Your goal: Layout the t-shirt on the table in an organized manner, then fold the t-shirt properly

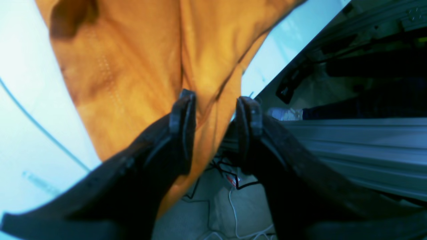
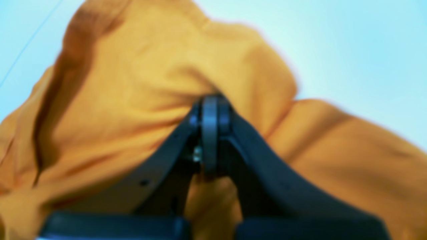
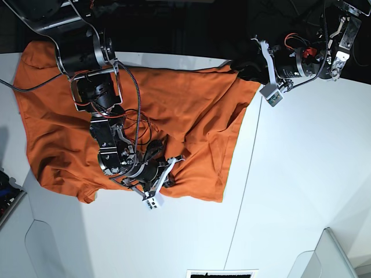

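Note:
The orange t-shirt (image 3: 174, 104) lies spread and wrinkly on the white table (image 3: 290, 174), reaching its far edge. My right gripper (image 3: 164, 174) is over the shirt's near hem. In the blurred right wrist view it (image 2: 210, 108) is shut on a pinch of the shirt (image 2: 133, 83). My left gripper (image 3: 240, 68) is at the shirt's far right corner by the table's far edge. In the left wrist view it (image 1: 215, 106) is open, its fingers (image 1: 181, 113) apart, with a fold of the shirt (image 1: 133, 66) hanging between them over the table (image 1: 20, 83) edge.
A thin dark seam (image 3: 249, 174) crosses the table right of the shirt. Beyond the far edge are a metal frame rail (image 1: 350, 150) and floor cables (image 1: 233, 186). A pale bin corner (image 3: 330, 255) shows at the lower right. A dark object (image 3: 8, 191) sits at the left edge.

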`<state>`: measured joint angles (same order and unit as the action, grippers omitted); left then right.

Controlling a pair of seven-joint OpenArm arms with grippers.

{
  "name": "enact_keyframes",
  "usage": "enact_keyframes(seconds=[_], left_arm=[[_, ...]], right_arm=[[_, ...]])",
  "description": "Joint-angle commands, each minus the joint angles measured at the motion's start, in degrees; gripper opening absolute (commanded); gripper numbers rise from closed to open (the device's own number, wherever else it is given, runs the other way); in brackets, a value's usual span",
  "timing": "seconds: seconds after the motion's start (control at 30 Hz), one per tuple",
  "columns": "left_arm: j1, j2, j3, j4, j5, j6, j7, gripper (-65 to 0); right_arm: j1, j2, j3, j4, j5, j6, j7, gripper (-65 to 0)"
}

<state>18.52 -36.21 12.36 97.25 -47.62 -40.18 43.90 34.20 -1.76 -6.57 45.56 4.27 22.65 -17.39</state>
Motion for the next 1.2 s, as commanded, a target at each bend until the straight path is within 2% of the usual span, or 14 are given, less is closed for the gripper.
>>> enact_keyframes(seconds=[0.0, 0.13, 0.27, 0.37, 0.47, 0.6, 0.77, 0.87, 1.07, 1.17], left_arm=[[0.3, -1.0, -0.1, 0.2, 2.0, 0.2, 2.6, -41.1], [0.4, -1.0, -1.4, 1.0, 1.7, 0.2, 2.7, -41.1], [0.3, -1.0, -7.3, 4.6, 0.4, 0.2, 2.6, -41.1], [0.3, -1.0, -14.0, 8.1, -1.9, 0.2, 2.6, -41.1], [0.3, -1.0, -20.0, 10.0, -4.8, 0.2, 2.2, -41.1], [0.3, -1.0, -24.1, 10.2, -5.4, 0.2, 0.2, -41.1], [-3.2, 0.0, -23.1, 10.1, -4.9, 0.2, -4.9, -41.1], [-7.9, 1.7, -20.9, 9.5, -3.1, 0.2, -5.2, -41.1], [-16.9, 4.5, -9.6, 2.3, 3.1, 0.2, -5.4, -41.1], [-21.2, 6.1, -4.7, -2.4, 4.3, 0.2, -5.8, -41.1]], right_arm=[[2.6, -0.3, 0.7, 3.5, 2.0, 0.6, 1.9, -65.0], [2.4, -0.5, 2.2, 12.9, 5.1, 1.8, -1.8, -65.0], [2.1, -0.3, 3.8, 22.8, 5.5, 1.7, -14.6, -65.0], [0.1, 1.9, 5.2, 30.0, 10.3, 1.8, -21.8, -65.0], [-4.1, 5.9, 6.6, 36.0, 16.9, 1.8, -23.9, -65.0], [-11.4, 9.0, 11.5, 39.9, 19.2, 2.9, -24.6, -65.0], [-20.0, 9.6, 19.2, 43.5, 25.5, 6.5, -25.5, -65.0], [-24.5, 9.5, 22.4, 46.8, 28.2, 7.4, -27.0, -65.0], [-33.6, 9.5, 25.2, 53.1, 28.3, 7.4, -28.9, -65.0], [-36.3, 9.5, 25.7, 53.6, 28.1, 7.4, -28.9, -65.0]])
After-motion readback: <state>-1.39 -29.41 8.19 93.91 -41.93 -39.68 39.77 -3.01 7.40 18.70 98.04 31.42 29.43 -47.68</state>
